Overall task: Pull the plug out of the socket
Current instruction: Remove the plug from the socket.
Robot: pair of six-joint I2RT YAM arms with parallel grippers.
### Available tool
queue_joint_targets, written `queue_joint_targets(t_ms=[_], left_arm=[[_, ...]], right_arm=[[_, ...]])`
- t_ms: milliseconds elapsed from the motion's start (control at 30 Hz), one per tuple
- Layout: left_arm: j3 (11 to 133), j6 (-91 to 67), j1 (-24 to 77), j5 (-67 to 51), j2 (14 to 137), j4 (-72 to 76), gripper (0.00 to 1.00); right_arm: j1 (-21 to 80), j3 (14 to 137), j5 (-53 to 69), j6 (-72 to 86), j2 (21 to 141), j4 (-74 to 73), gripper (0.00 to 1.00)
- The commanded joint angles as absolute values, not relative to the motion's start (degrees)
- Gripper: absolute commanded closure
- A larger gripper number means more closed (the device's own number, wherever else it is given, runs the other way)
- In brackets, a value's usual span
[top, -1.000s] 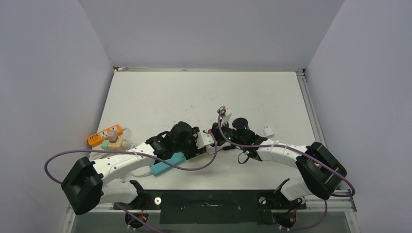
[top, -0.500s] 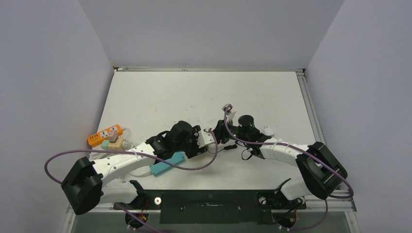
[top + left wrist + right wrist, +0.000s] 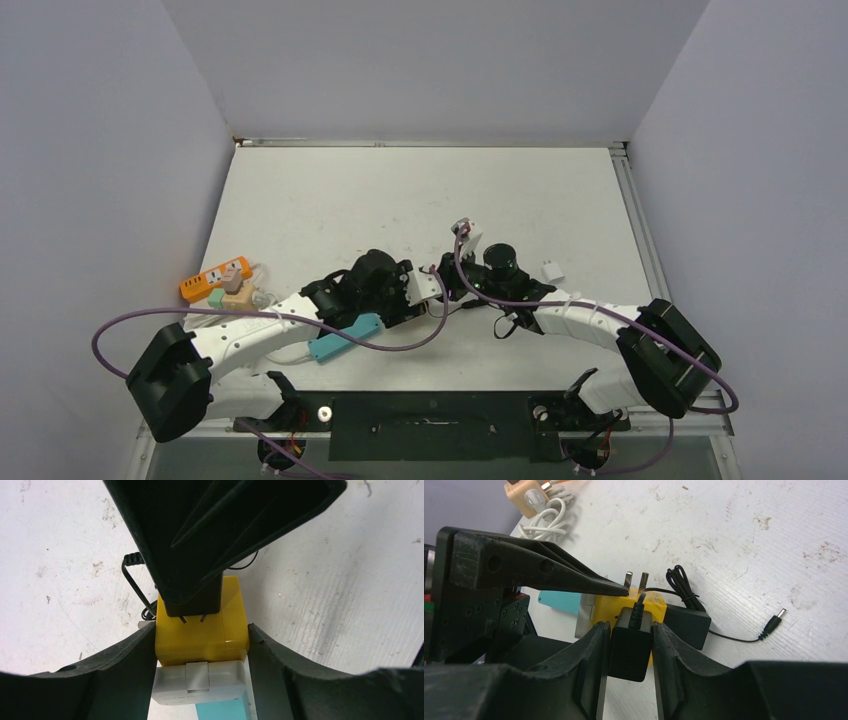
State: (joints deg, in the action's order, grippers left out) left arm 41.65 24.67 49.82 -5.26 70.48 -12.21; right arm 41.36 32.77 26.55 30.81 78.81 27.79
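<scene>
The desk (image 3: 330,200) is a white board, scuffed and flecked with grey marks, with a metal rail along its far and right edges. Plain pale grey walls close it in on the left, the far side and the right.

Near the middle of the desk, somewhat toward the near edge, the two arms meet over a yellow socket block (image 3: 202,625). The left gripper (image 3: 200,652) has its fingers pressed against the two sides of the yellow socket block, with a white adapter (image 3: 199,682) seated just behind it. The right gripper (image 3: 629,647) pinches the black plug (image 3: 629,650) between its fingers; in the left wrist view the plug still sits against the socket face. A thin black cable (image 3: 734,635) runs off over the desk to a small barrel tip.

At the left edge lie an orange power strip (image 3: 215,278) and a beige adapter (image 3: 238,296) with coiled white cord. A teal block (image 3: 345,337) lies under the left arm, toward the near edge. A small white piece (image 3: 552,270) rests toward the right edge.
</scene>
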Motion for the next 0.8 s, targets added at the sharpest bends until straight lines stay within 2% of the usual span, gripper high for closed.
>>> queue_joint_targets(t_ms=[0, 267, 567, 767], left_arm=[[44.9, 24.5, 49.7, -5.9, 71.2, -11.5, 1.0], [44.8, 24.5, 49.7, -5.9, 70.9, -11.5, 1.0], [44.5, 23.8, 49.1, -7.9, 70.1, -10.4, 1.0], [44.4, 23.7, 48.8, -8.3, 70.3, -10.2, 1.0]], right_arm=[[44.0, 33.9, 26.6, 29.0, 76.5, 32.1, 0.95], [43.0, 34.3, 23.9, 28.4, 75.9, 29.3, 0.95], [35.1, 34.2, 25.2, 30.7, 77.9, 26.5, 0.95], [34.4, 34.2, 26.0, 30.8, 78.2, 26.8, 0.95]])
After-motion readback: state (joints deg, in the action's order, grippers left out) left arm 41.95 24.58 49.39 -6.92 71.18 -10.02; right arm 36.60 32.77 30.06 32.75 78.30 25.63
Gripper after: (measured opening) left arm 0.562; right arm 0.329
